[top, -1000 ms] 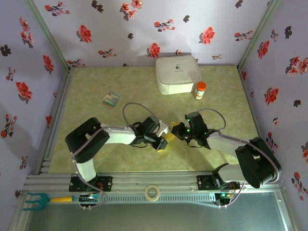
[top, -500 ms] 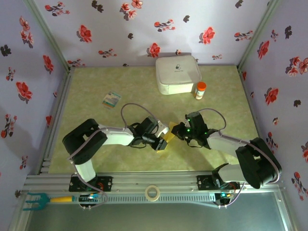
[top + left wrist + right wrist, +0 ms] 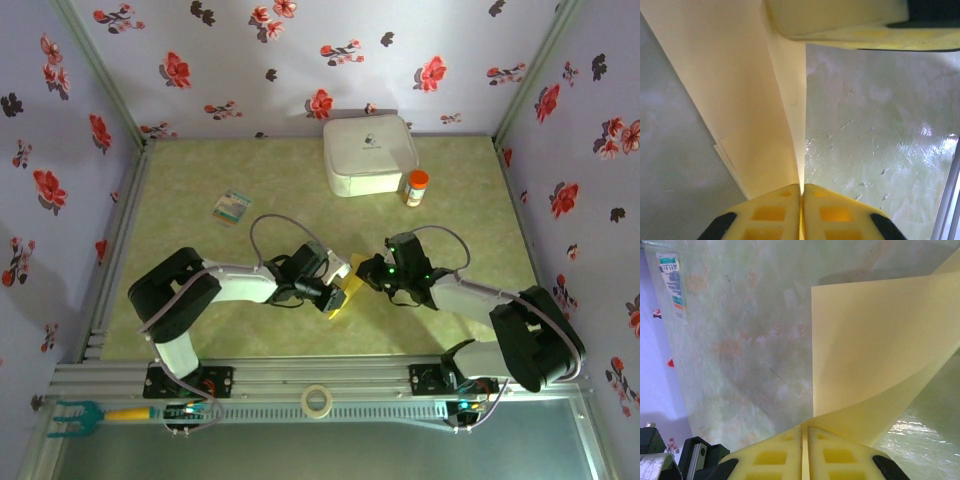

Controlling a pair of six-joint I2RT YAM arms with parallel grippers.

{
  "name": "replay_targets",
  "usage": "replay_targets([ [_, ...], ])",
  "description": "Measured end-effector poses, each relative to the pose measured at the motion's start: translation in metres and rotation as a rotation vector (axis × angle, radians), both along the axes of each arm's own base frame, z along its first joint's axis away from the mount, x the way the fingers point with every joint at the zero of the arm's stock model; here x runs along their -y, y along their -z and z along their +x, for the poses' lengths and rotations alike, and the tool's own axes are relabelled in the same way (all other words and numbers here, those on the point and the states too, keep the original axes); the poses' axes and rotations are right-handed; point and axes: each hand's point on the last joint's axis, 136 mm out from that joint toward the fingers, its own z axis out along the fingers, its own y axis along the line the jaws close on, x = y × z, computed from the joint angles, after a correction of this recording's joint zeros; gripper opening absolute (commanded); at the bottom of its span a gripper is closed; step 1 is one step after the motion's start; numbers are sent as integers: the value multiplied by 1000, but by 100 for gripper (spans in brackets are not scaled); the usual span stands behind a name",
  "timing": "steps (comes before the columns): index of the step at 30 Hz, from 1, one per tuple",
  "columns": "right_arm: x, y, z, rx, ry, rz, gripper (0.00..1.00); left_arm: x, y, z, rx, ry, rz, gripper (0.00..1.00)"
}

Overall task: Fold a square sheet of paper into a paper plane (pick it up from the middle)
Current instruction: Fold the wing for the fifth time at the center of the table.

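I see yellow paper (image 3: 342, 298) well apart from white box (image 3: 368, 155), on box's near side. Left gripper (image 3: 801, 189) jaws pinched on paper; right gripper (image 3: 804, 432) jaws pinched on it too.

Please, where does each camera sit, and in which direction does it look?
Top external: above and behind, looking down on the table; left arm and right arm show, bases at the bottom.
Left wrist: looks along the left gripper, shut on the yellow paper.
Right wrist: looks along the right gripper, shut on the same paper; card beyond.
Shared: the paper in all three; the card in top and right wrist views.
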Motion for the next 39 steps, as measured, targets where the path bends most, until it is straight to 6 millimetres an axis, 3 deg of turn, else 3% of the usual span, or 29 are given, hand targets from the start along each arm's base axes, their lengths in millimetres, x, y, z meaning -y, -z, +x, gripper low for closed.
replay_targets([
  [7, 2, -3, -2, -2, 5, -1, 15, -1, 1, 0, -3, -2, 9, 0],
  [18, 14, -23, -2, 58, 43, -21, 20, -4, 6, 2, 2, -16, 28, 0],
  [39, 31, -30, 1, 100, 105, -60, 21, -4, 6, 2, -3, -25, 30, 0],
])
